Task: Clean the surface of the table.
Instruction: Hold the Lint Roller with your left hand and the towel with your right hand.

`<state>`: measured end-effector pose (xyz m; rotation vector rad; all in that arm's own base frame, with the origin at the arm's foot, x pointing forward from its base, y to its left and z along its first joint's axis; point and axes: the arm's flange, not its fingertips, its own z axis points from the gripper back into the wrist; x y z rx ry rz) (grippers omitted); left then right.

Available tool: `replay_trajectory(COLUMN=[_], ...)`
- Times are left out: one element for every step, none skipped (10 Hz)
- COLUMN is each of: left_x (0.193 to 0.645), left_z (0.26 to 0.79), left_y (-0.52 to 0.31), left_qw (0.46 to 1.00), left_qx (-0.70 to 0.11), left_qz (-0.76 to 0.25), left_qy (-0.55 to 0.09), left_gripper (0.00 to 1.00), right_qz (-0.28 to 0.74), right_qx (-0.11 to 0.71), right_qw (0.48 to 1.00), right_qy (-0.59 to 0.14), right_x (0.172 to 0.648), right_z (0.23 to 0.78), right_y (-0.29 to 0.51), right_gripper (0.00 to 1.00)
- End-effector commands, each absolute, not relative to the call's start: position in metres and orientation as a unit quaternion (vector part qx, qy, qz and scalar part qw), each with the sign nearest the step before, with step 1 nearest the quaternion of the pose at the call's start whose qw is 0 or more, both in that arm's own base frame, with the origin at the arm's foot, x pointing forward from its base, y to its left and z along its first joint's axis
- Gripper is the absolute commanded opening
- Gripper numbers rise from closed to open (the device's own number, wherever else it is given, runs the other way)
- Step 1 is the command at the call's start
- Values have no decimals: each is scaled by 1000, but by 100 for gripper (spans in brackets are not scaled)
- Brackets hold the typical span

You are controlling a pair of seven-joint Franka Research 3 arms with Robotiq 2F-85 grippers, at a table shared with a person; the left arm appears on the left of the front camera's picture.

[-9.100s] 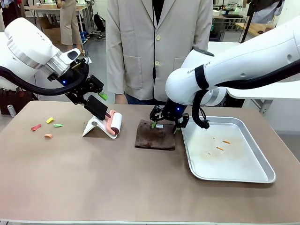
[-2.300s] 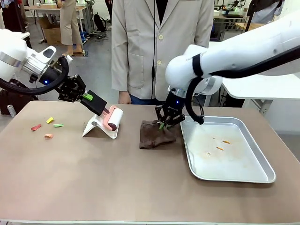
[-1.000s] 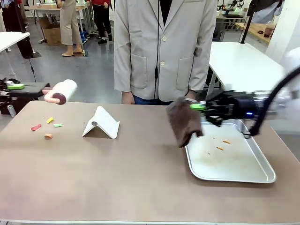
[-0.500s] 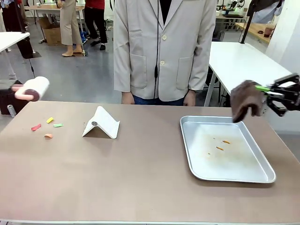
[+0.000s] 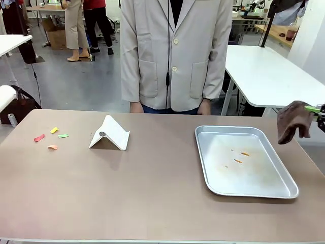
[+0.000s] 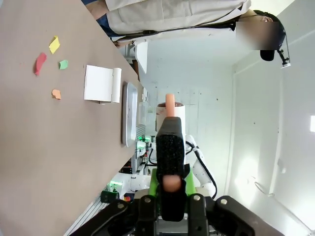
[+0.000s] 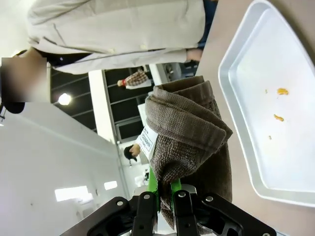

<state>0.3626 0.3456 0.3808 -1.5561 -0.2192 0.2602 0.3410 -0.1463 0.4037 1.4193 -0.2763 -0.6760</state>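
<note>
Table (image 5: 152, 193): brownish top with a pale edge, well apart from both pairs of my fingers.

Left side: my left gripper (image 6: 171, 191) is clamped tight on the black handle of a lint roller (image 6: 170, 142), which is held in the air. In the left wrist view the table top runs along the picture's left side, clear of the roller.

Right side: my right gripper (image 7: 165, 191) is pinched closed on a brown cloth (image 7: 189, 132). In the front view the cloth hangs bunched, raised off the top, by the table's right edge.

Edges and room:
- A silver tray (image 5: 244, 128) sits on the right part of the top, with a few orange crumbs (image 5: 245, 153) inside it.
- A white folded stand (image 5: 110, 134) sits left of centre, toward the far edge.
- Coloured scraps (image 5: 51, 138) lie near the left end.
- A person (image 5: 172, 51) stands at the far edge.
- The near half of the top is bare across its width, apart from the tray's near corner.
- The stretch between stand and tray is open.
</note>
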Motion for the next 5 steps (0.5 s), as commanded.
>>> replay_trajectory(left_x=[374, 379, 367, 367, 367], left_z=[372, 368, 371, 371, 371], left_y=[349, 346, 349, 349, 349], left_qw=[691, 694, 696, 696, 696], left_qx=[-710, -705, -702, -702, -702], left_qz=[94, 112, 115, 115, 115], left_qy=[-96, -90, -94, -94, -94], left_gripper=[0, 0, 0, 0, 0], right_qz=[-301, -303, -303, -303, -303], right_qx=[616, 637, 637, 637, 637], right_qw=[715, 698, 698, 698, 698], right_qy=[-138, -124, -124, -124, -124], right_x=[317, 341, 341, 341, 341], right_z=[399, 404, 404, 404, 404], right_y=[-122, -146, -146, -146, -146], right_gripper=[0, 0, 0, 0, 0])
